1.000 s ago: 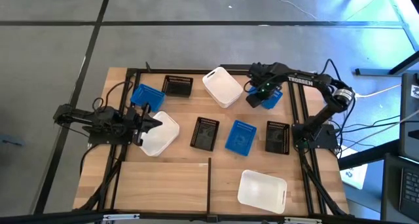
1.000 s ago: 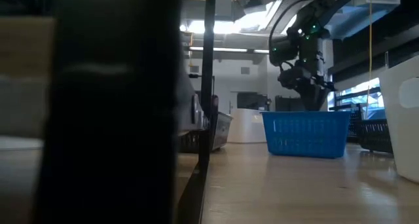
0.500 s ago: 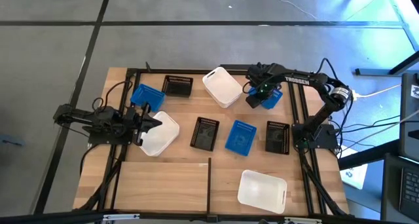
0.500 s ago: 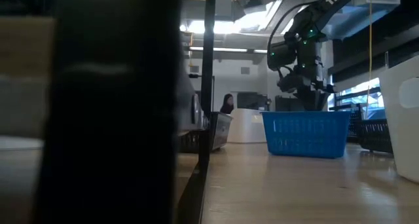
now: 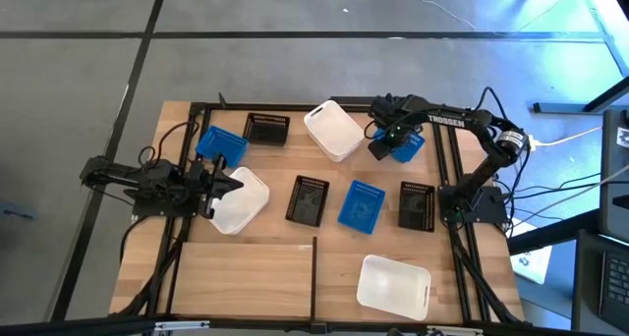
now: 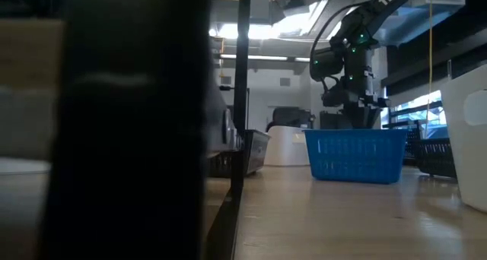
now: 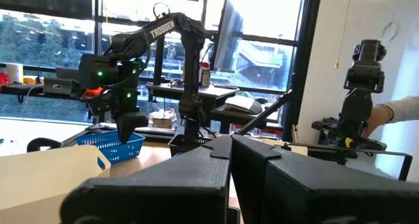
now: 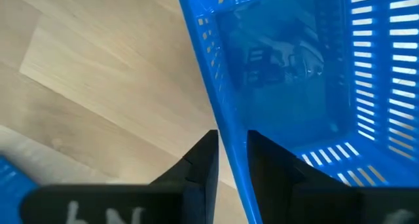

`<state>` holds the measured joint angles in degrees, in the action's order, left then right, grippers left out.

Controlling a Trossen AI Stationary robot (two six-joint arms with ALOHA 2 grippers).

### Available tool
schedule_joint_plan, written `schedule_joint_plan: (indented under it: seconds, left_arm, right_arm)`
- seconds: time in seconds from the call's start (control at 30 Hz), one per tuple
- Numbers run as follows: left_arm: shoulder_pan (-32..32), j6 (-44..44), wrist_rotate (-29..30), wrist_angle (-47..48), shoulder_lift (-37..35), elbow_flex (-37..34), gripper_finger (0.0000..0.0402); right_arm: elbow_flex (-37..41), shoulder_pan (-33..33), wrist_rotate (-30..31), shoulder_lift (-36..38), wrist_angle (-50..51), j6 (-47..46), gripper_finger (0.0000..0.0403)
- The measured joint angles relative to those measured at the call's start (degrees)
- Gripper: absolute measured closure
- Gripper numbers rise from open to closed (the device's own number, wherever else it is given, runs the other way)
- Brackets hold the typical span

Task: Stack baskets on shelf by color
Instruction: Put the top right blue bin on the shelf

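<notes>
1. The right pincer (image 8: 228, 160) stood over the long wall of a blue slotted basket (image 8: 308, 73), one dark finger (image 8: 200, 162) outside that wall and the other inside, with the thin plastic running between them. The jaws looked narrowly parted around the wall; whether they had bitten yet could not be told for sure.

2. In the high view the same pincer (image 5: 385, 140) and blue basket (image 5: 408, 144) sat in the upper right of the frame, just right of a white basket (image 5: 334, 130) and close to the black rail of the shelf (image 5: 246, 272).

3. Judged from this, the step in hand was the pickup of that blue basket. The next move called for a firm pinch on the wall, then a lift clear of the white neighbour.

4. A likely target was another blue basket (image 5: 361, 204) in the middle of the frame, or the third one (image 5: 220, 144) at upper left; the carried one would need its long sides lined up to nest.

5. The left pincer (image 5: 224, 184) waited at middle left, well above the edge of a second white basket (image 5: 241, 202); its fingers looked close together in the left wrist view.

6. Three black baskets (image 5: 307, 198) and a third white one (image 5: 393, 283) lay scattered, none stacked yet.
</notes>
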<state>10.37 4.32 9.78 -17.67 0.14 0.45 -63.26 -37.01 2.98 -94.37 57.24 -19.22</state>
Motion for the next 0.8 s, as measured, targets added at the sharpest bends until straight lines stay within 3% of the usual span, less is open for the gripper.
schedule_joint_plan:
  seconds: [0.5,0.67,0.8]
  left_arm:
    - [-0.01,0.0,0.0,0.02,0.0,0.0,0.0401]
    - [-0.01,0.0,0.0,0.02,0.0,0.0,0.0401]
    - [-0.02,0.0,0.0,0.02,0.0,0.0,0.0401]
  right_arm:
    - [4.92,-0.27,0.03,-0.04,-3.77,-1.21,0.0324]
    - [4.96,-0.27,-0.23,-0.04,-4.82,1.62,0.0387]
    - [4.53,-0.15,-0.31,0.11,-3.86,3.66,0.0394]
